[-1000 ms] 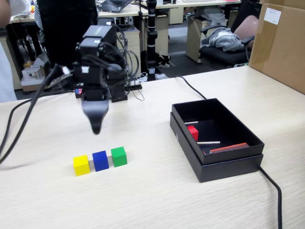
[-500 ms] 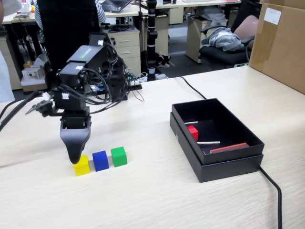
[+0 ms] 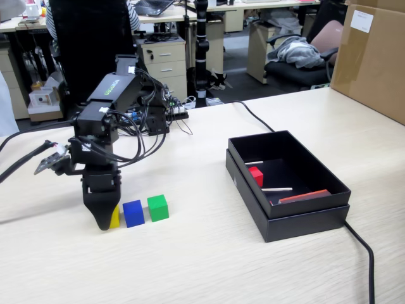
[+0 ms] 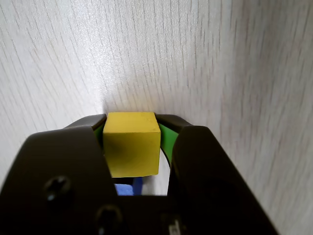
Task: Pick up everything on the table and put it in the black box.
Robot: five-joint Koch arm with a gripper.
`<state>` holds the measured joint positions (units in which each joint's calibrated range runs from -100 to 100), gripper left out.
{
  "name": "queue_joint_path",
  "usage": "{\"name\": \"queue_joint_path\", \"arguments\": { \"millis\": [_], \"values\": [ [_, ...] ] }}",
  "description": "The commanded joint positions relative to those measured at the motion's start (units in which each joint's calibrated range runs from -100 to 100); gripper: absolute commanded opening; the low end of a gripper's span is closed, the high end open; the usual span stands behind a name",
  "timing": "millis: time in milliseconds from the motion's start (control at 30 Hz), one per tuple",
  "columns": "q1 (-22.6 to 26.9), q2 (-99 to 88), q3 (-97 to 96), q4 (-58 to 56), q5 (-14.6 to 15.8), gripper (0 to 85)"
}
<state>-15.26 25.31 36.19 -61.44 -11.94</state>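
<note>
A yellow cube [image 4: 132, 144] sits between my gripper's [image 4: 131, 122] jaws, which press on both its sides. In the fixed view the gripper [image 3: 106, 218] is down at the table with the yellow cube [image 3: 114, 217] partly hidden behind it. A blue cube [image 3: 133, 213] and a green cube [image 3: 157, 207] stand in a row just right of it. The black box [image 3: 297, 218] lies to the right and holds a red cube [image 3: 255, 175], a red bar [image 3: 304, 196] and two white sticks.
A black cable [image 3: 364, 250] runs along the table right of the box. A cardboard box [image 3: 373, 60] stands at the far right. Wires hang around the arm's base [image 3: 149, 117]. Office chairs and desks stand behind the table.
</note>
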Motion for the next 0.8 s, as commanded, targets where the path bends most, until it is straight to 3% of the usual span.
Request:
{"name": "queue_joint_path", "arguments": {
  "millis": [0,267,400,600,667,767],
  "values": [
    [-0.20,-0.58,5.78,2.74,-0.24,6.5],
    [-1.61,-25.02,-7.36,1.61,-0.39,6.0],
    [2.30,-49.92,-25.59,-1.15,1.42,6.1],
    [13.14,-69.08,-40.36,-1.50,8.11,6.2],
    [18.66,-70.34,-39.37,-1.50,11.72,6.4],
    [22.71,-66.56,-34.83,-1.58,14.60,6.4]
  ]
}}
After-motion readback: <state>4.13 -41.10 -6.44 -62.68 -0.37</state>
